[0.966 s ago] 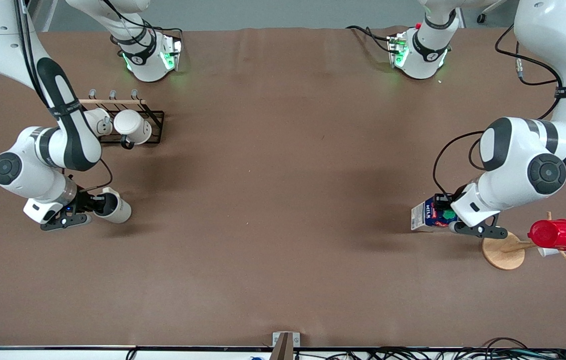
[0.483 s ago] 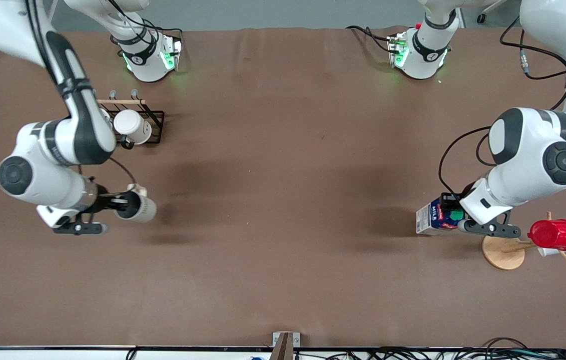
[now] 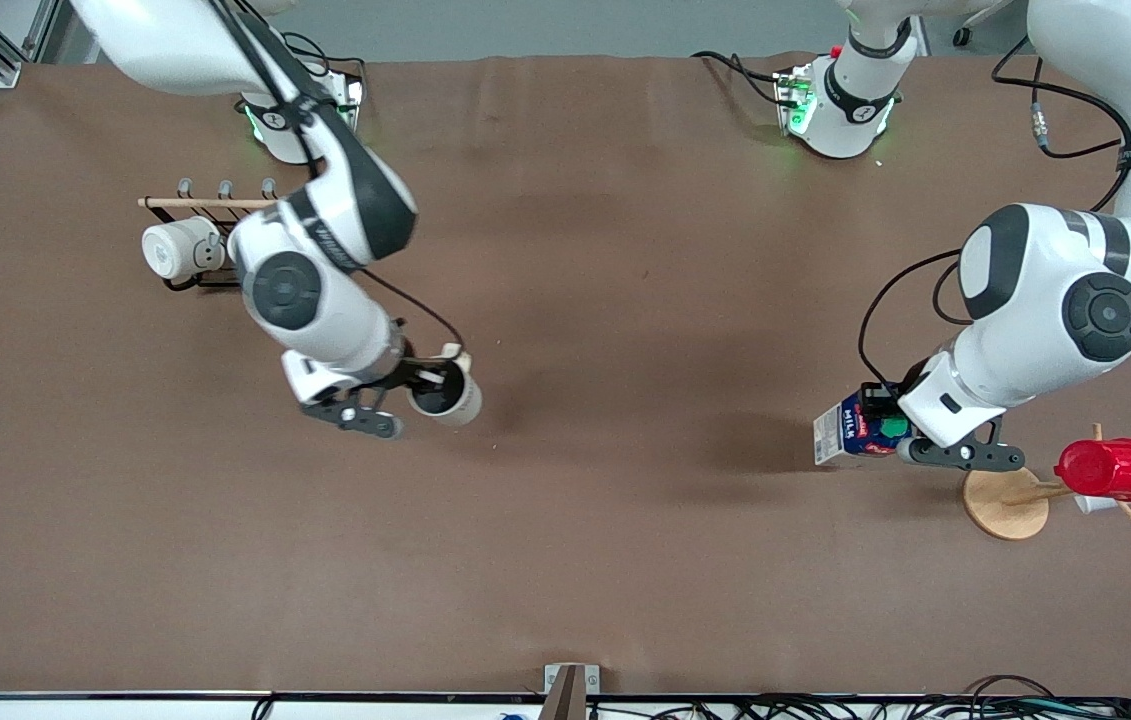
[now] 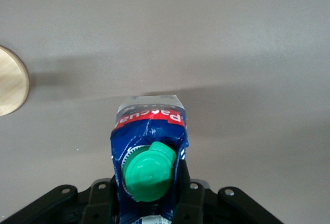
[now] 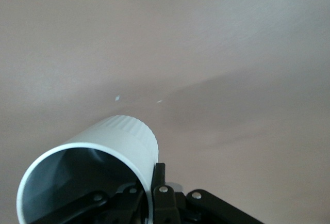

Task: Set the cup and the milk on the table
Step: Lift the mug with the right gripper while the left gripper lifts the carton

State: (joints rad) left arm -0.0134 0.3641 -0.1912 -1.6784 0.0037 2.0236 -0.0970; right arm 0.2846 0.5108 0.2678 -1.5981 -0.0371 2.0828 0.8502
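Front view: my right gripper (image 3: 422, 388) pinches the cup (image 3: 445, 397) by its rim over mid-table (image 3: 565, 560), tilted mouth-up; my left gripper (image 3: 887, 428) clamps the milk (image 3: 850, 428), held aloft near the wooden disc (image 3: 1005, 505).

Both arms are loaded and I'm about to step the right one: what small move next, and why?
Probably lower the right gripper toward the table: it holds the cup by the rim above bare surface. The left gripper holds the milk, also aloft.
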